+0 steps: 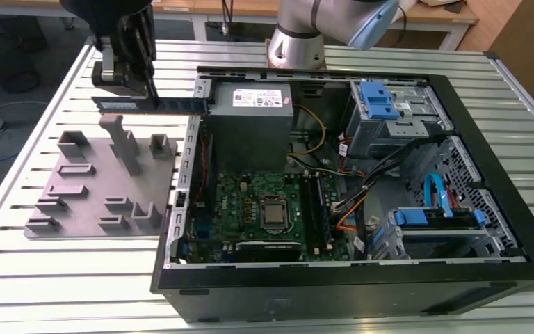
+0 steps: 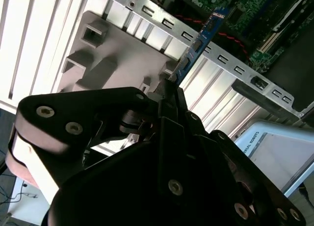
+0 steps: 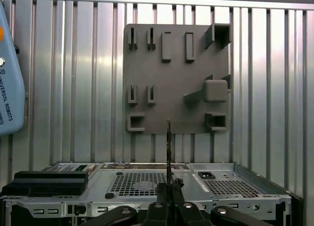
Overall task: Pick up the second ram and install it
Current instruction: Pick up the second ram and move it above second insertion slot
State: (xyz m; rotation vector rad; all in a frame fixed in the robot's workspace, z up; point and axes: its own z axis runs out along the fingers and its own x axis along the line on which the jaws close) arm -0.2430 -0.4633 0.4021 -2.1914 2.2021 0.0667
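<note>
My gripper [image 1: 148, 96] hangs above the far end of the grey tray [image 1: 81, 191], at the exterior view's upper left, shut on the second ram [image 1: 179, 104]. The stick is long, thin and dark, and it is held level on its edge. One end reaches toward the computer case's left wall. In the second wrist view the ram [image 2: 198, 42] juts out from between the fingers [image 2: 167, 96] toward the case. It appears edge-on as a thin dark line [image 3: 168, 147] in the first wrist view. The motherboard [image 1: 253, 191] with its long memory slots [image 1: 321, 209] lies inside the open case.
The open computer case [image 1: 489, 174] lies on the slatted metal table [image 1: 63, 278], with a power supply [image 1: 253, 115], blue drive cages [image 1: 383, 104] and loose cables inside. The grey tray has upright posts [image 1: 123, 142] and slots. The arm's base [image 1: 295, 42] stands behind the case.
</note>
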